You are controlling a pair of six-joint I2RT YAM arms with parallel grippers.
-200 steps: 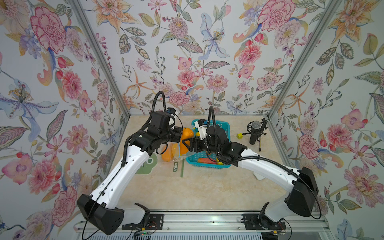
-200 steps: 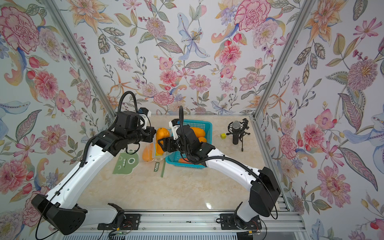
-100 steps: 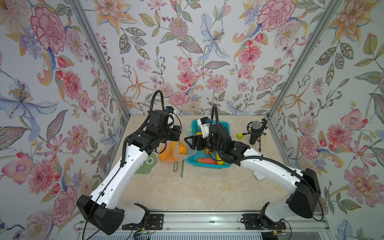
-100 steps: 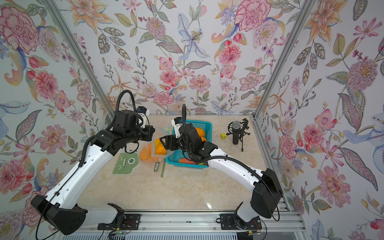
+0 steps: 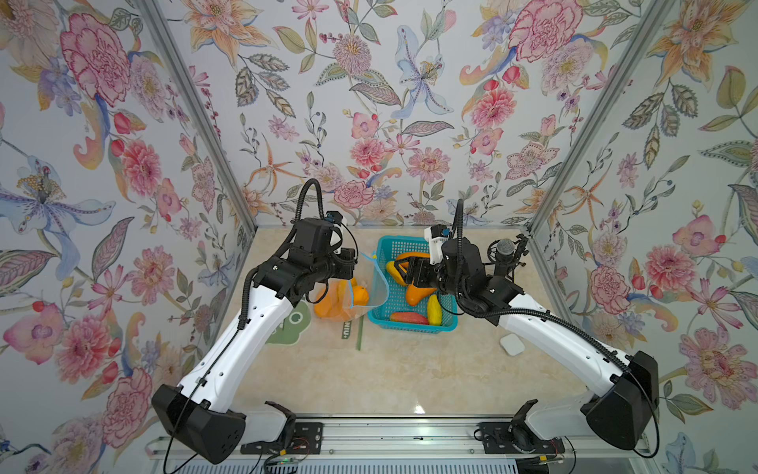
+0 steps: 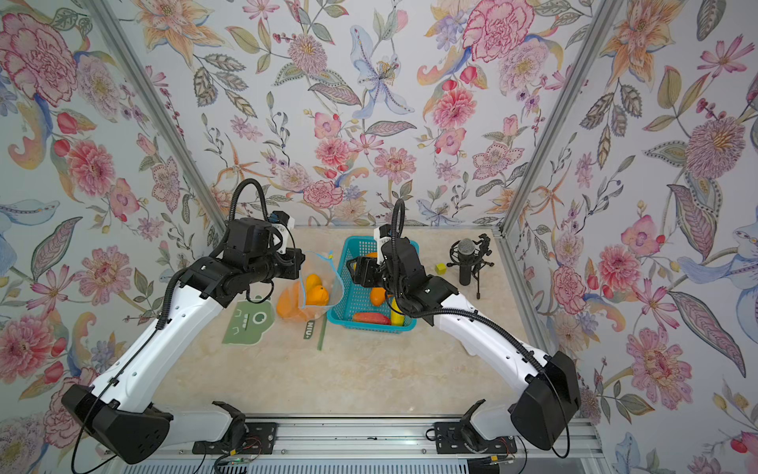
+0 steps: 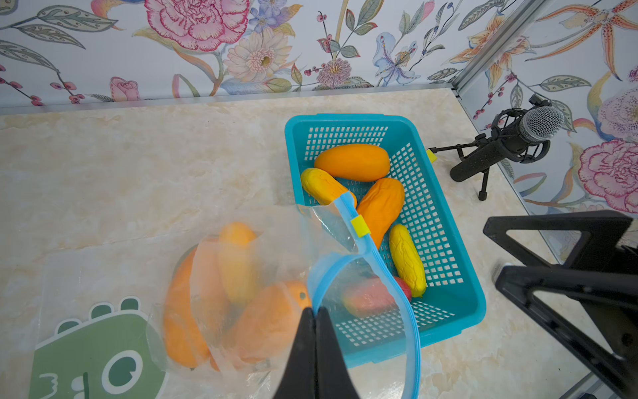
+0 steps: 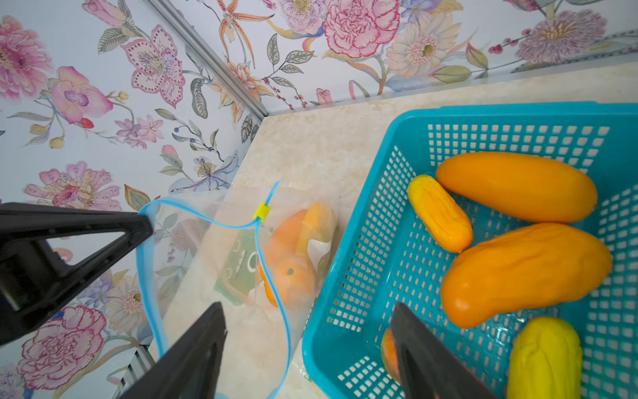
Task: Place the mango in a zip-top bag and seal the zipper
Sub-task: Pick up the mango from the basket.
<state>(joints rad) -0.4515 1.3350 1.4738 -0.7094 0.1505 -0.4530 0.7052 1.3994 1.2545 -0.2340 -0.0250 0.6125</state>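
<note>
Marble tabletop (image 5: 369,369), floral walls (image 5: 369,102) — left pincer (image 7: 315,312) pinches bag (image 7: 276,248) rim, right pincer (image 8: 307,307) wide

The only lettering that can be read is on a small dark-green tag (image 6: 310,329) lying flat on the marble-look table (image 6: 348,369), near the zip-top bag (image 6: 322,269). In both top views its white capitals read roughly "NIU", and whatever follows them is too small to make out. The green cut-out mat (image 7: 93,355) carries a white cartoon face with a ring-shaped eye.
</note>
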